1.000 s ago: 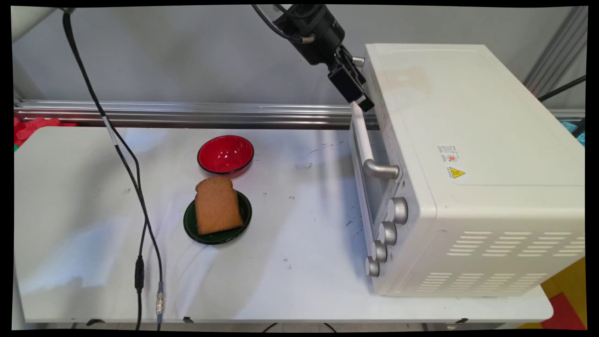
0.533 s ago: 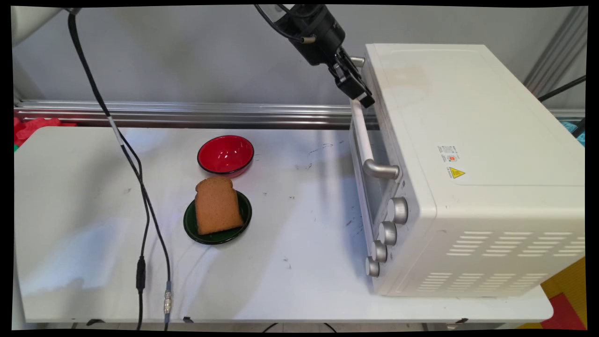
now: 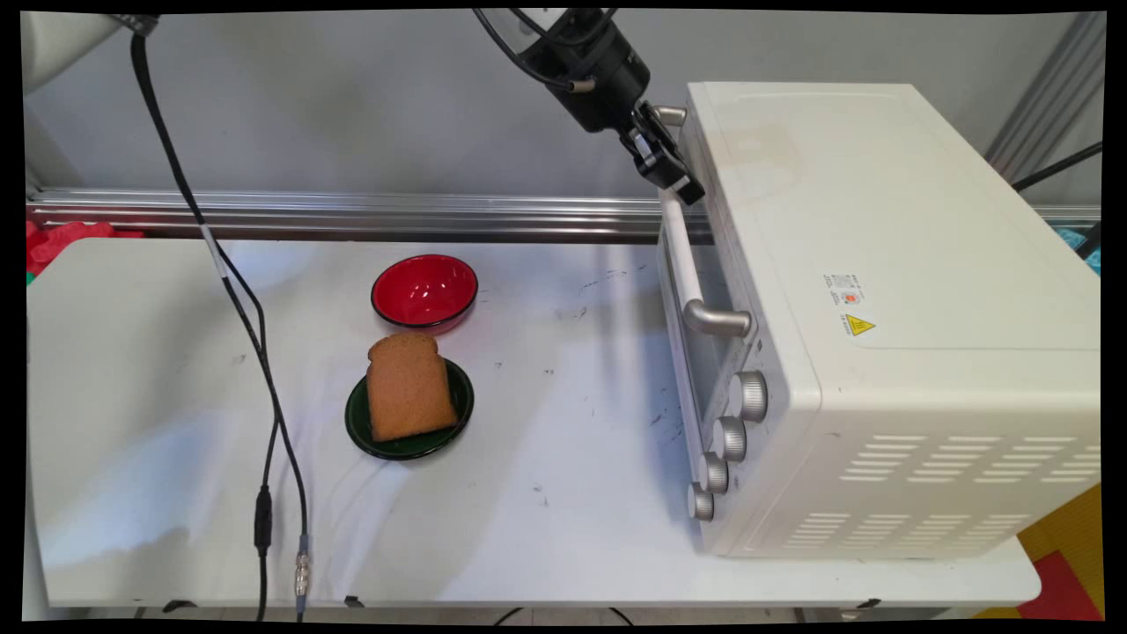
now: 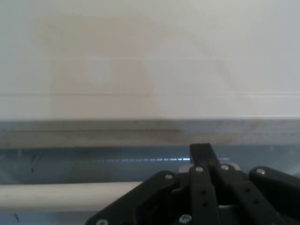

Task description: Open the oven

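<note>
One gripper angled down at oven handle, prob. closed on it

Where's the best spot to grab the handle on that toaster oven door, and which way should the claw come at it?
Probably the straight white bar of the door handle, midway between its two metal end posts, approached from the front of the toaster oven. The bar stands off the door, leaving a gap for one finger behind it. The claw sits around the bar's middle.

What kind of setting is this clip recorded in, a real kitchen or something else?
Probably a lab bench staged as a kitchen: a white table bearing a toaster oven, bread on a green plate, backed by an aluminium rail and plain wall.
</note>
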